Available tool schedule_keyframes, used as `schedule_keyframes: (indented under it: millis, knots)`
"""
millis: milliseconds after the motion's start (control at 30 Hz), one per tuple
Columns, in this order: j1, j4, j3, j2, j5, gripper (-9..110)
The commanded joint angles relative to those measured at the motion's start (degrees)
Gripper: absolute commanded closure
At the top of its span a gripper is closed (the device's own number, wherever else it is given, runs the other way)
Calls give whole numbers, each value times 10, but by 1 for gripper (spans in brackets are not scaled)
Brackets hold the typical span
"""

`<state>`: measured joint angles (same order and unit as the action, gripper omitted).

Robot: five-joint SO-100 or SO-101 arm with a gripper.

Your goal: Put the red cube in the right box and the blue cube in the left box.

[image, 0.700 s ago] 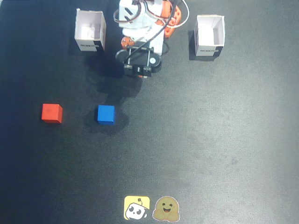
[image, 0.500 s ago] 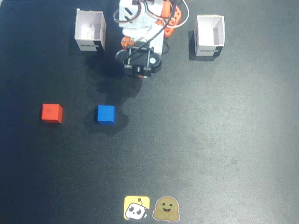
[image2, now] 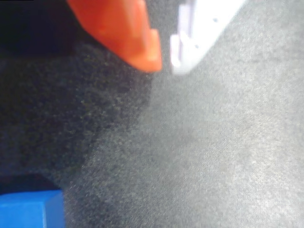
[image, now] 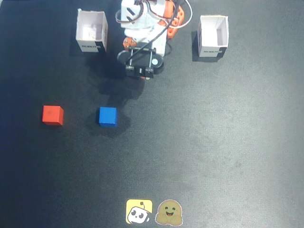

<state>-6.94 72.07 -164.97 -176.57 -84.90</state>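
Claw (image2: 164, 59): tips nearly together, holding nothing.
Blue cube (image: 108, 116): nearest; claw should open wide, drop squarely over it.
Red cube (image: 52, 115): further left on bench (image: 213, 142).

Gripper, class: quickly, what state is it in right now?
Gripper: nearly closed, a narrow gap between the fingertips, holding nothing; the blue cube lies apart on the mat.

The setting is presenting as a hobby or lab robotics bench. A dark mat (image: 213, 142) is covering the whole surface, two white boxes (image: 91, 31) are standing at the frame's top, and two cartoon stickers (image: 139, 211) are sitting at bottom centre.
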Motion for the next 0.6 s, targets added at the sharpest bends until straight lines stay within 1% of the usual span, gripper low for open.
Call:
schedule_keyframes:
  millis: [0,567]
  knots:
    - [-2,3,4,-5,-4,101]
    - [3,4,4,-5,-10,101]
